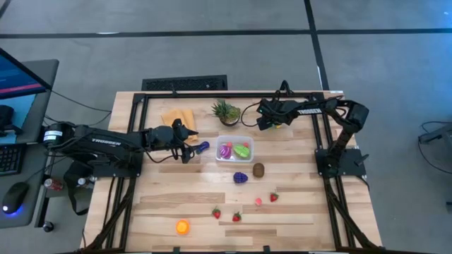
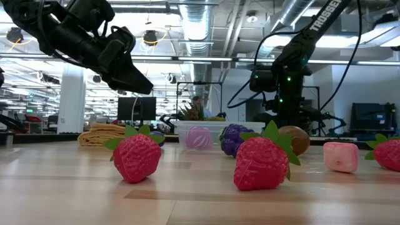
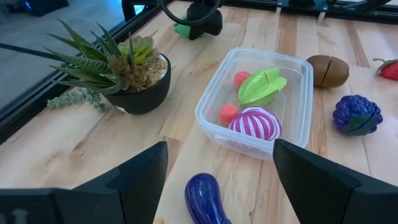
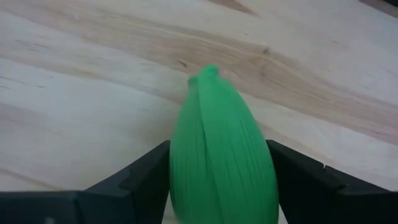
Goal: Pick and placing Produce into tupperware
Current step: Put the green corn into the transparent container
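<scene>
The clear tupperware [image 1: 248,159] stands mid-table and holds a purple-and-white toy [image 3: 255,123], a green one [image 3: 261,86] and two small red ones. A purple eggplant [image 3: 205,199] lies on the wood just left of it. My left gripper [image 3: 221,152] hovers open over the eggplant, apart from it. Near the far edge, right of the potted plant [image 1: 226,111], my right gripper [image 1: 263,121] is shut on a green ribbed vegetable [image 4: 221,168]. A brown fruit [image 1: 258,169], a purple one [image 1: 241,177], three strawberries and an orange toy [image 1: 183,226] lie nearer the front. My right gripper pinches the green ribbed vegetable between its two fingers, one on each side of its wide part [image 4: 180,171]. The fingers come steeply from above. Its pointed end [image 4: 208,71] sticks out past the fingertips over the wood. Whether it rests on the table, I cannot tell.
A folded yellow cloth [image 1: 179,118] lies at the far left of the table, beside the plant pot [image 3: 140,93]. A small pink piece [image 1: 258,202] sits among the strawberries. Black frame rails run along the table's left and right edges.
</scene>
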